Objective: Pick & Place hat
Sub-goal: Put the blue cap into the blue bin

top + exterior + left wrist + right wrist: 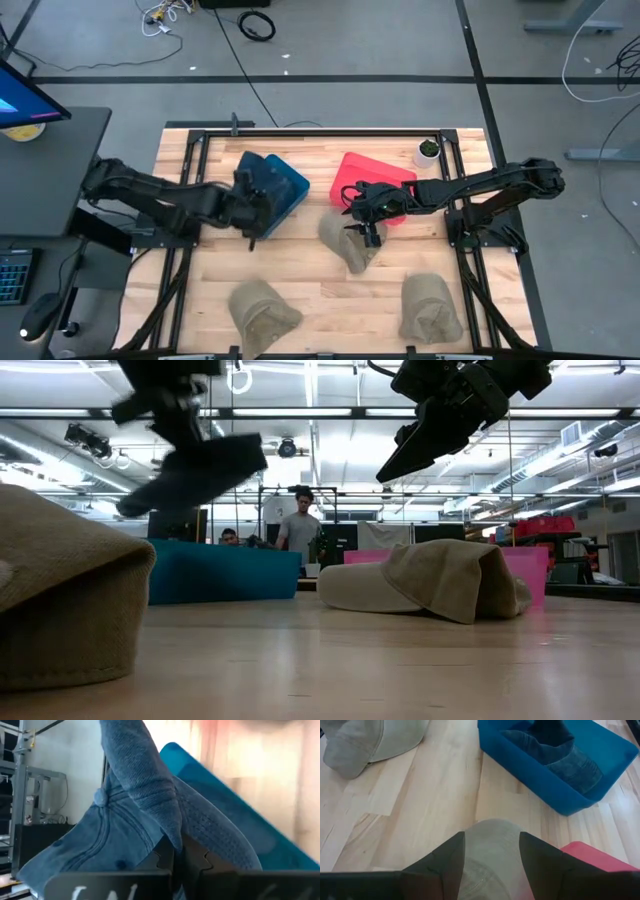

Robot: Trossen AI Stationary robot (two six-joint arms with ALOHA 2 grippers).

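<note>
My left gripper (250, 208) is shut on a blue denim hat (135, 820) over the blue bin (285, 185) at the table's far left; the hat also shows in the low view (190, 470). My right gripper (362, 212) is open and hovers above a khaki hat (350, 248) that lies on the table in front of the red bin (375, 175). In the right wrist view its fingers stand on either side of this hat (490, 850), and the low view shows the gripper (430, 445) well above the hat (430, 580), not touching it. My left gripper pinches a fold of the denim hat's cloth (172, 837) between its two fingers, beside the crown with its top button (100, 797). The hat hangs bunched from the fingers, above the blue bin's rim (220, 545) in the low view.
Two more khaki hats lie near the table's front edge, one at the left (262, 312) and one at the right (430, 310). A small potted plant (428, 150) stands at the far right. People show in the room behind the table (297, 525).
</note>
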